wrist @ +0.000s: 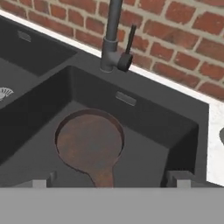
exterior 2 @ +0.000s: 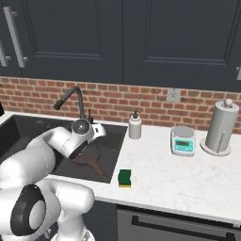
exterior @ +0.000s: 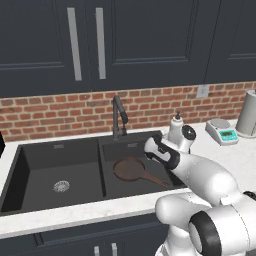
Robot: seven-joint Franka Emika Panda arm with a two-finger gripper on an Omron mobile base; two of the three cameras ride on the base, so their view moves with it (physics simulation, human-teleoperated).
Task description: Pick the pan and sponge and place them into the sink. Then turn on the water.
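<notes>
The reddish-brown pan [wrist: 89, 142] lies flat in the right basin of the black sink [exterior: 30, 150], its handle pointing toward the front rim. The pan [exterior: 129, 169] also lies under my arm in the left base view. My gripper [wrist: 109, 181] hovers above the handle end, open, with nothing between its fingertips [wrist: 41, 182]. The hand [exterior 2: 96, 131] hangs over the right basin. The yellow-and-green sponge [exterior 2: 124, 178] sits on the white counter just right of the sink. The dark gooseneck faucet [wrist: 114, 39] stands behind the basins; no stream comes from it.
A white soap dispenser [exterior 2: 135, 126] stands at the sink's back right corner. Further right on the counter are a kitchen scale [exterior 2: 183, 140] and a paper towel holder [exterior 2: 220, 127]. The left basin holds only its metal drain [exterior: 61, 186].
</notes>
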